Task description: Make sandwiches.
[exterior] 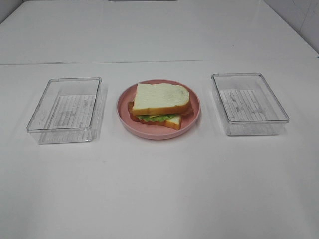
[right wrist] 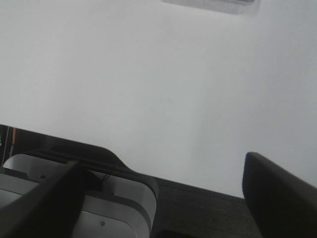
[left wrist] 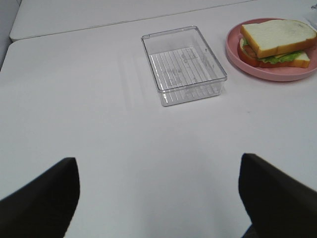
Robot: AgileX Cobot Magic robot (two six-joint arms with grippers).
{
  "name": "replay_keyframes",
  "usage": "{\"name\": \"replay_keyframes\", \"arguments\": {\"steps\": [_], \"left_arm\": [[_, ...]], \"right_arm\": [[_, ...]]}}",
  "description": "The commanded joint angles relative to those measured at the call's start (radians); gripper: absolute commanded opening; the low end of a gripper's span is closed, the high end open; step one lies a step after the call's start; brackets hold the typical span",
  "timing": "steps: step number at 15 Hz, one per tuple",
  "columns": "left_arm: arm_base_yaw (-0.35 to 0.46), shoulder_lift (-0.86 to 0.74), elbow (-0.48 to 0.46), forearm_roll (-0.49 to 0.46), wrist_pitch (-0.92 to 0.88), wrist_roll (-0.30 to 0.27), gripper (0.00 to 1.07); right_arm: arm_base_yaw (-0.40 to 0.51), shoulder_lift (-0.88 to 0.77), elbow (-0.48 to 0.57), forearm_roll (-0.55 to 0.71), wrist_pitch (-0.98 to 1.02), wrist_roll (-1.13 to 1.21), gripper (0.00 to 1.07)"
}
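Bare table [exterior: 159, 189] lies open toward six o'clock of the pink plate [exterior: 124, 107], while clear trays at nine [exterior: 65, 109] and three o'clock [exterior: 249, 103] flank it.

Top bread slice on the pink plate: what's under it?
Under the white top bread slice: reddish-brown bacon, green frilly lettuce, a bottom slice, on the pink round plate. The filling's middle is covered.

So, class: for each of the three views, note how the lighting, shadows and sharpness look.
Exterior high: even, soft light; the sandwich on the pink plate is sharp, and the clear trays cast faint shadows. Left wrist: tray and sandwich sharp, the near dark tool fingers blurred. Right wrist: mostly plain white table, little detail, its tool fingers soft dark shapes.
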Motion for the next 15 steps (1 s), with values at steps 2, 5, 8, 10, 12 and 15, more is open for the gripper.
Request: {"name": "replay_keyframes", "arguments": {"steps": [2, 5, 8, 10, 12, 15], "left_arm": [[0.001, -0.02, 0.005, -0.005, -0.008, -0.002, 0.83], [0.001, -0.02, 0.005, -0.005, -0.008, -0.002, 0.83], [0.001, -0.02, 0.005, -0.006, -0.008, 0.002, 0.83], [0.001, -0.02, 0.005, -0.037, -0.007, 0.043, 0.83], [0.001, -0.02, 0.005, -0.049, -0.006, 0.06, 0.83], [0.001, -0.02, 0.005, -0.049, -0.006, 0.061, 0.83]], "right_arm": [[-0.002, -0.2, 0.165, -0.011, -0.016, 0.014, 0.81], [-0.002, -0.484, 0.306, -0.012, -0.054, -0.07, 0.81], [-0.002, -0.641, 0.355, -0.015, -0.087, -0.12, 0.81], [-0.002, -0.758, 0.385, -0.016, -0.134, -0.119, 0.81], [-0.002, -0.784, 0.385, -0.017, -0.134, -0.119, 0.81], [-0.002, -0.785, 0.385, -0.022, -0.134, -0.119, 0.81]]}}
